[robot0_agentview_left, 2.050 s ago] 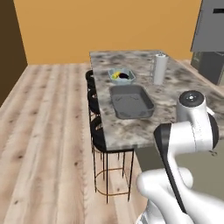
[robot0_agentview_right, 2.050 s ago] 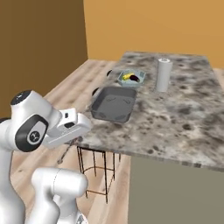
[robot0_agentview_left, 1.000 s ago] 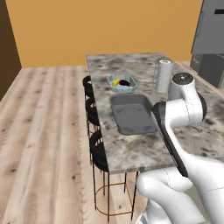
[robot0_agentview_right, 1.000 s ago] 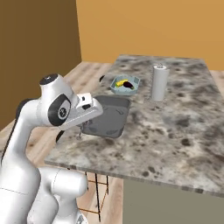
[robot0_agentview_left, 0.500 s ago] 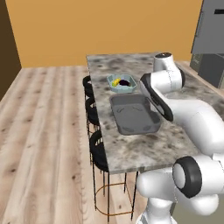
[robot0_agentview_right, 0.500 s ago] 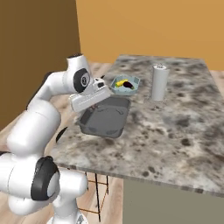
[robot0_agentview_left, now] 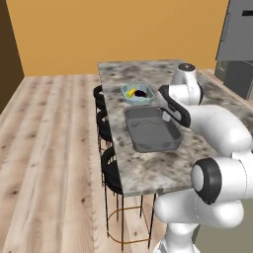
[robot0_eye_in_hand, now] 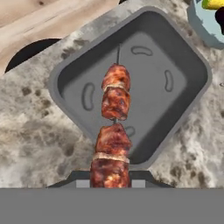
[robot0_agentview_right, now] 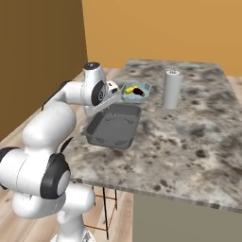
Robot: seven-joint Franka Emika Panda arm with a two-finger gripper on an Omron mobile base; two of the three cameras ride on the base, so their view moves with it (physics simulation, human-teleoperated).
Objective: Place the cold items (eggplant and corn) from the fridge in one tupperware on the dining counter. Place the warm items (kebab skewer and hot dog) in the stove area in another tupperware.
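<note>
Two tupperware containers sat on the grey speckled stone desk (robot0_agentview_left: pixel 148 173): at left the empty dark grey rectangular tupperware (robot0_eye_in_hand: pixel 131 87), at right the pale blue tupperware (robot0_eye_in_hand: pixel 205 24) already holding the yellow corn (robot0_eye_in_hand: pixel 212 3) and dark eggplant (robot0_eye_in_hand: pixel 219 17). The gripper (robot0_eye_in_hand: pixel 110 177) pinched the glazed brown kebab skewer (robot0_eye_in_hand: pixel 114 131) by its near end, above the grey container. Light but greasy-looking, the meat chunks probably gripped better than the thin stick.

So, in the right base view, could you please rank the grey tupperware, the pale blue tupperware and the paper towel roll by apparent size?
1. Grey rectangular tupperware.
2. White upright paper towel roll and pale blue tupperware: too alike to rank.
</note>
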